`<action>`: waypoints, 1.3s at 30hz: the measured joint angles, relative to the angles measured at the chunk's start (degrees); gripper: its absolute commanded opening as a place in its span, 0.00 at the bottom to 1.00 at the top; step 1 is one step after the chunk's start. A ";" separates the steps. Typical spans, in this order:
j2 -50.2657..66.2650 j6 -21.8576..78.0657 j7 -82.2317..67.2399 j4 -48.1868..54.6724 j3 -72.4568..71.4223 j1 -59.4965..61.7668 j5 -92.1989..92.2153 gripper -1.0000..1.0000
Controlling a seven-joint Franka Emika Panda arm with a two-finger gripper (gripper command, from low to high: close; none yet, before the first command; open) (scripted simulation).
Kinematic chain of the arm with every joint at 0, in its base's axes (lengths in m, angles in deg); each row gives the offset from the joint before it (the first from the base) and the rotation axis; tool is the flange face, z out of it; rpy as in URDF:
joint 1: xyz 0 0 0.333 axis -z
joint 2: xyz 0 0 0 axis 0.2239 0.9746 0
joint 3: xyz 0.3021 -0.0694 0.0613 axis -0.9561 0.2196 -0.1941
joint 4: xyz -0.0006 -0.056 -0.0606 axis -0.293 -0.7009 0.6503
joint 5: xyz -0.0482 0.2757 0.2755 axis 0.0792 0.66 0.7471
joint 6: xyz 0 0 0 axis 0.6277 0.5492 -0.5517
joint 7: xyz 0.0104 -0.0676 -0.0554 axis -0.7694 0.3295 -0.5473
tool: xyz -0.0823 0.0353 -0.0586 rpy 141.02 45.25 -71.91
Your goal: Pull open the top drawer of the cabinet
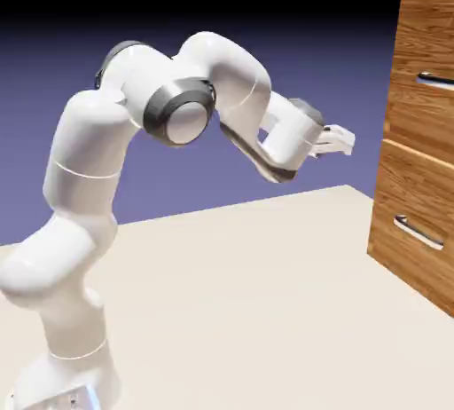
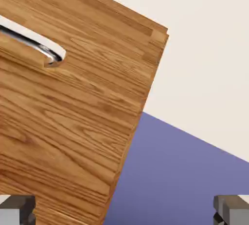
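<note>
Even, bright rendered light fills both views. The white arm shows soft shading on its undersides, and the cabinet wood looks glossy. The exterior view's top edge is black. Everything is sharp, without blur or edge distortion.

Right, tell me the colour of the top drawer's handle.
Silver: the top drawer has a shiny metal bar handle, clearest in the exterior view.
</note>
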State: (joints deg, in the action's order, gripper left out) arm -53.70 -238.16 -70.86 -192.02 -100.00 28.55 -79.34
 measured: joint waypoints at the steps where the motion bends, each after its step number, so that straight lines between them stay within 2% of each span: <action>1: 1.17 0.23 -2.49 1.11 -1.19 0.86 -2.06 0.50; 20: 23.47 4.56 -49.82 22.20 -23.76 17.14 -41.15 0.50; 22: 23.58 4.58 -50.04 22.30 -23.87 17.22 -41.33 0.50; 29: 30.17 1.93 -60.68 36.84 -19.13 5.68 -36.63 0.50; 30: 30.53 1.79 -61.26 37.63 -18.88 5.05 -36.37 0.00; 32: 30.53 1.79 -61.26 37.63 -18.88 5.05 -36.37 0.00; 39: 25.37 5.13 -52.30 23.11 -24.66 16.57 -41.10 0.00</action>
State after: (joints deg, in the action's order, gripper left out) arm -28.33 -233.03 -123.16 -168.90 -124.66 45.12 -120.43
